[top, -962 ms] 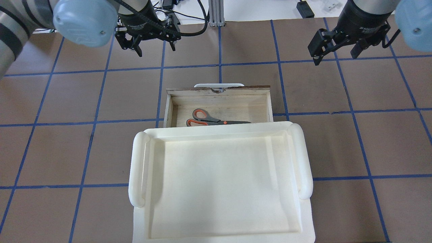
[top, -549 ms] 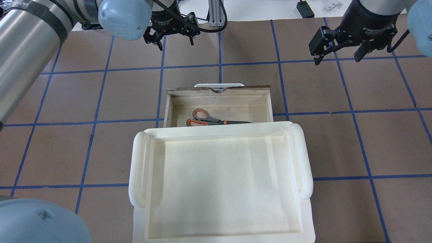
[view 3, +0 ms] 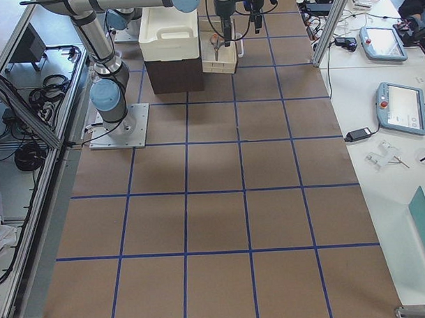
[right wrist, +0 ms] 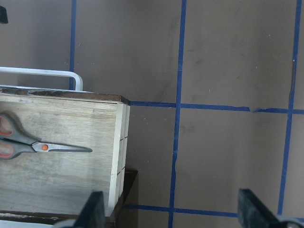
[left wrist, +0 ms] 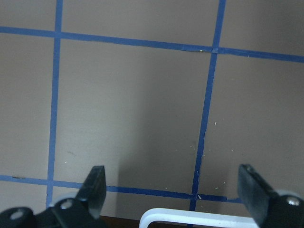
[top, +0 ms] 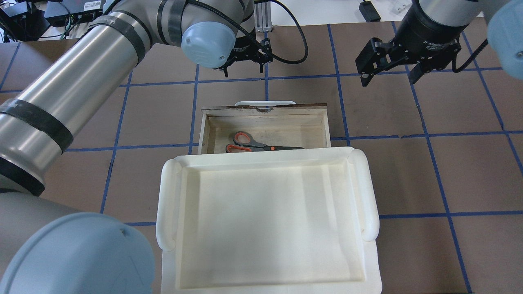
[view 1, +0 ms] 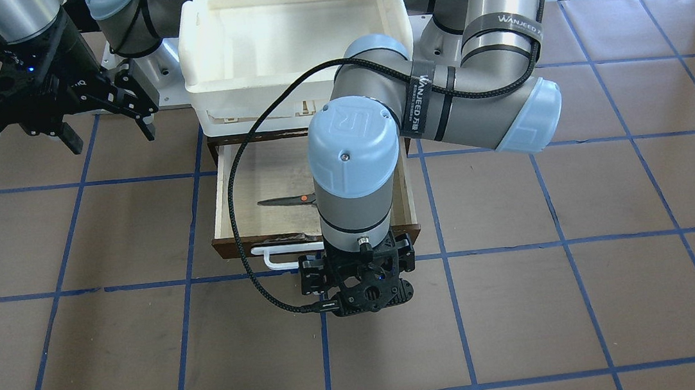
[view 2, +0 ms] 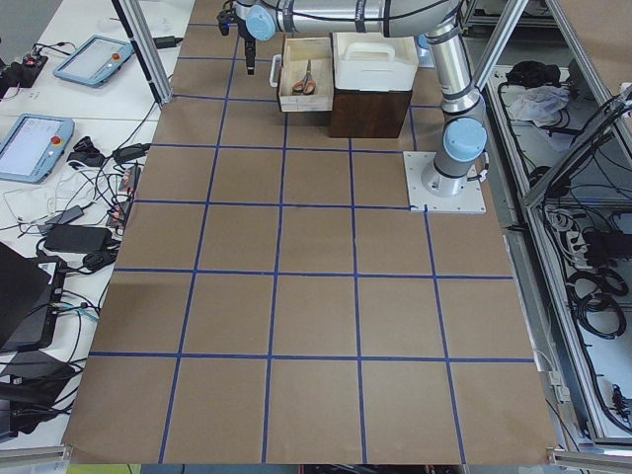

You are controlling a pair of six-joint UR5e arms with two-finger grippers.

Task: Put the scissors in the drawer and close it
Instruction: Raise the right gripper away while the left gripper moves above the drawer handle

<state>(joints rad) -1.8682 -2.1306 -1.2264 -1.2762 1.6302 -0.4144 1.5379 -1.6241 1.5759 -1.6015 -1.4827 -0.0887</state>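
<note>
Two grippers are in view and neither holds anything. The left gripper (top: 246, 64) has its jaws spread wide and hangs over the bare table (top: 408, 171) just beyond the front of the drawer (top: 327, 130). In the left wrist view, the white bar handle (left wrist: 190, 216) shows at the bottom edge between the two fingers (left wrist: 95, 183), with a gap on the left side only and no contact visible. The left arm reaches across above the drawer, and in the front-facing view it hides the handle end of the scissors (top: 257, 143). The right gripper (top: 388, 78) is likewise spread apart and is held above the table on the robot's right, well apart from the drawer's corner. The drawer stands pulled out from under the white tray (top: 167, 204), which sits on top of the dark brown cabinet (view 2: 370, 109), and its pale plywood floor is exposed. The scissors lie flat on that floor and touch neither gripper. Their orange-lined handle loops point toward the robot's left and the closed dark blades toward its right. They rest near the middle of the drawer; in the overhead view, the tray's edge overlaps the nearer loop. The dark front panel is chipped at its upper edge near the handle.
</note>
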